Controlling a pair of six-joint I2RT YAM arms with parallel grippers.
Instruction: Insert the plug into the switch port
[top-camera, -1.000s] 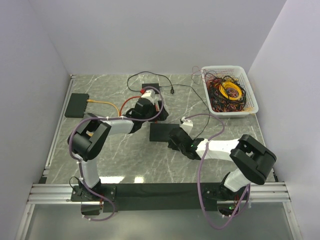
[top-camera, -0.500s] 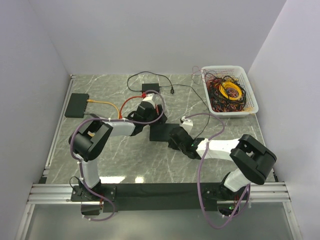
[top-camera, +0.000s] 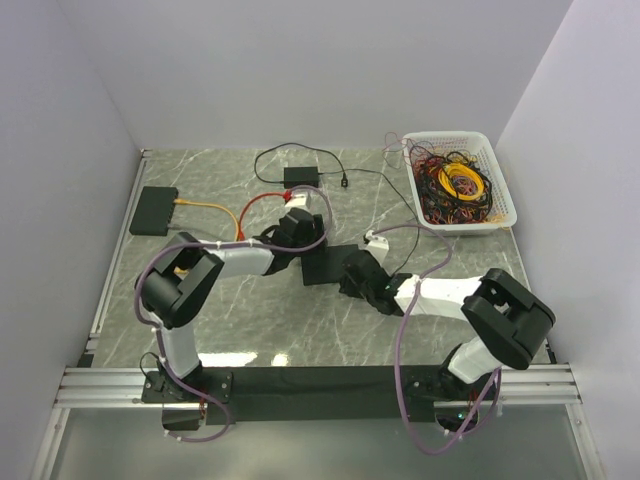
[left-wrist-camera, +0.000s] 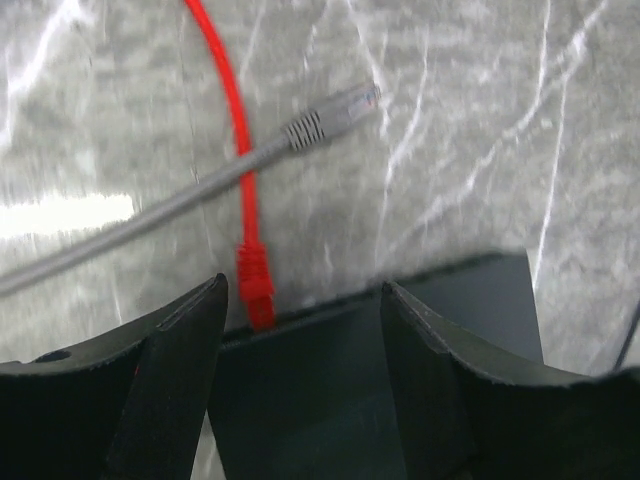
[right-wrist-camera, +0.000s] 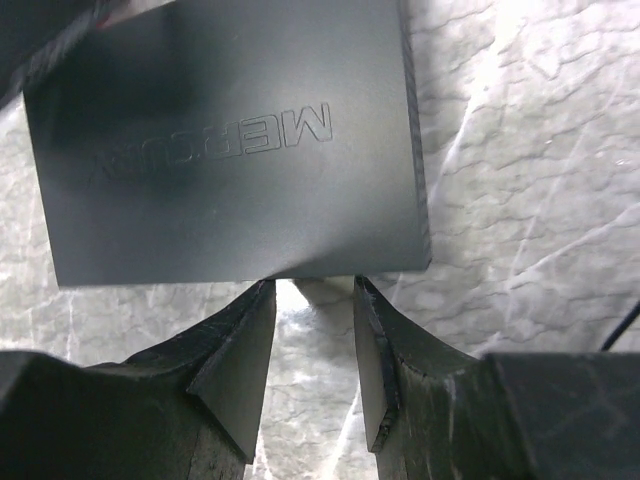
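Black switch (top-camera: 325, 263) lying flat. Left gripper (left-wrist-camera: 303, 290) above one edge, jaws apart, empty. Right gripper (right-wrist-camera: 313, 290) at opposite edge, jaws apart. Red plug (left-wrist-camera: 255, 285) lengthwise vertical in left wrist view, tip down at switch edge.

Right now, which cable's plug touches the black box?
The red cable; its plug meets the black box's edge. The grey cable's plug lies loose on the marble.
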